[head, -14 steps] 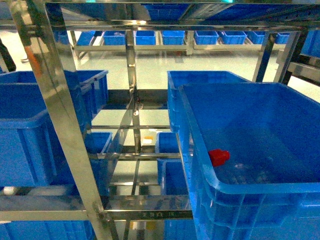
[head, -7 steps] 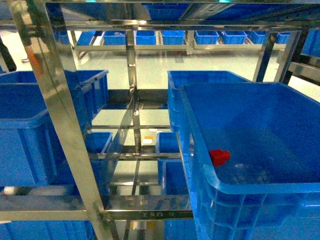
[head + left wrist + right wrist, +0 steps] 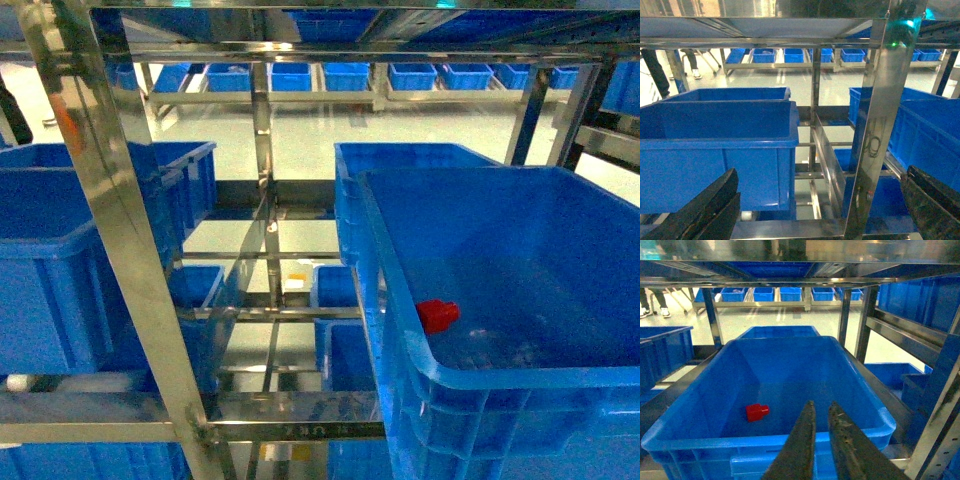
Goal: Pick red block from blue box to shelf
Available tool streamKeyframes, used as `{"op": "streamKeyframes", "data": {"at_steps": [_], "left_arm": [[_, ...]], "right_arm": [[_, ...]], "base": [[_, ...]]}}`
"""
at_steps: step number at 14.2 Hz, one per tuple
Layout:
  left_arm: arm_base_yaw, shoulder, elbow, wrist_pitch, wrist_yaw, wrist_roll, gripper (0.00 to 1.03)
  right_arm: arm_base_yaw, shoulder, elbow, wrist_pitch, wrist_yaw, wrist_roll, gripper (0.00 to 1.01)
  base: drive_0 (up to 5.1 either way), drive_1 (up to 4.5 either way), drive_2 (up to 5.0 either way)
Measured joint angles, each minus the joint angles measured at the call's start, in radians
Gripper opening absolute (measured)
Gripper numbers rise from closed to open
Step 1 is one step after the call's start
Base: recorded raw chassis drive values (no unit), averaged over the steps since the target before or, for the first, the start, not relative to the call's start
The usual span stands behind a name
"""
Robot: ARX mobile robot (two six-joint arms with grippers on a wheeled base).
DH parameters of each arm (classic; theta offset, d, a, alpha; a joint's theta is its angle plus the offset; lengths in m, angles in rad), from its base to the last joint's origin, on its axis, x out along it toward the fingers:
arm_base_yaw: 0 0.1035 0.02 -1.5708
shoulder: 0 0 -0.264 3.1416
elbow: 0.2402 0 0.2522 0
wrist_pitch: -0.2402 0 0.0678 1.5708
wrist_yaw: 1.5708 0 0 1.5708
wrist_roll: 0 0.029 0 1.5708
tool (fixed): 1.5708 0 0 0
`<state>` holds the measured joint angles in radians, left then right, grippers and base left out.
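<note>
On my right wrist camera the right gripper (image 3: pixel 821 440) has its two fingers nearly together, with only a thin gap and nothing between them. It hangs above the near rim of the blue box (image 3: pixel 695 405). The red block (image 3: pixel 757 412) lies on its side on the box floor, toward the left wall. The left gripper (image 3: pixel 815 210) has its fingers wide apart, before a post of the shelf (image 3: pixel 880 130).
</note>
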<state>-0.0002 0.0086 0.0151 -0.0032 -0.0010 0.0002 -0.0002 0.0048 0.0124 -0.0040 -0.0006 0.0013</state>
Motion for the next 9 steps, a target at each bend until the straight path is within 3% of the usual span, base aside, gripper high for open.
{"op": "streamKeyframes", "data": {"at_steps": [4,7,9], "left_arm": [[0.000,0.000,0.000,0.000,0.000,0.000,0.98],[0.000,0.000,0.000,0.000,0.000,0.000,0.98],[0.000,0.000,0.000,0.000,0.000,0.000,0.98]], "right_arm": [[0.000,0.000,0.000,0.000,0.000,0.000,0.53],[0.000,0.000,0.000,0.000,0.000,0.000,0.91],[0.000,0.000,0.000,0.000,0.000,0.000,0.98]], "base": [[0.0,0.00,0.0],[0.0,0.00,0.0],[0.0,0.00,0.0]]}}
